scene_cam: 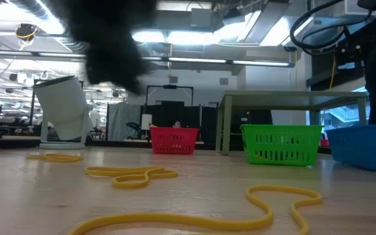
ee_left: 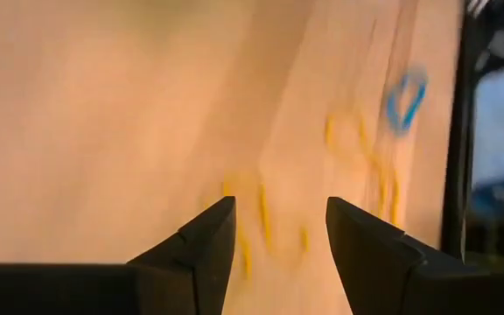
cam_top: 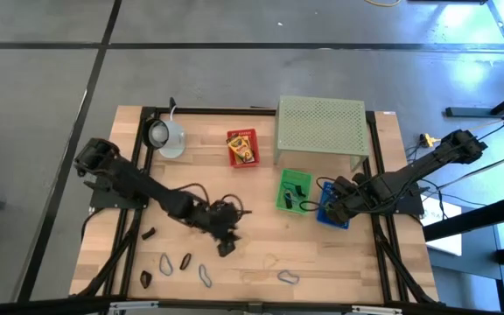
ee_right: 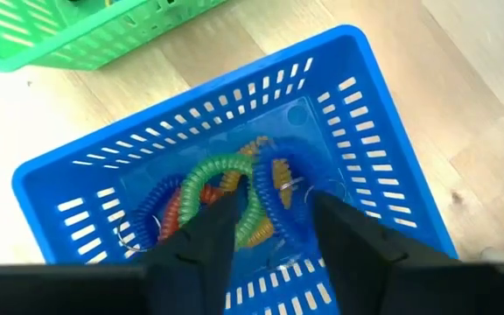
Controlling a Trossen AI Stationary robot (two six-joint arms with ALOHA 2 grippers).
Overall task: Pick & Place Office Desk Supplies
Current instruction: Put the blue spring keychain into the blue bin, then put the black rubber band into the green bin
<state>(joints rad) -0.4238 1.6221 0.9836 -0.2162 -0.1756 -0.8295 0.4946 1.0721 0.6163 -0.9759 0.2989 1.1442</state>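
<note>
Over the wooden tabletop [cam_top: 322, 254], the left gripper [ee_left: 274, 254] is hovering, jaws parted and empty, above light, floppy yellow rubber-band loops [ee_left: 261, 219] best pinched across one strand, while the right gripper [ee_right: 269, 227] is hanging with jaws apart and empty over springy coiled loops [ee_right: 226, 188] in the blue slotted plastic basket [ee_right: 77, 175].

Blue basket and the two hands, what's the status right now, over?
Right hand open over blue basket, coiled loops inside. Left hand open, empty, above yellow bands on table. Nothing in the way.
</note>
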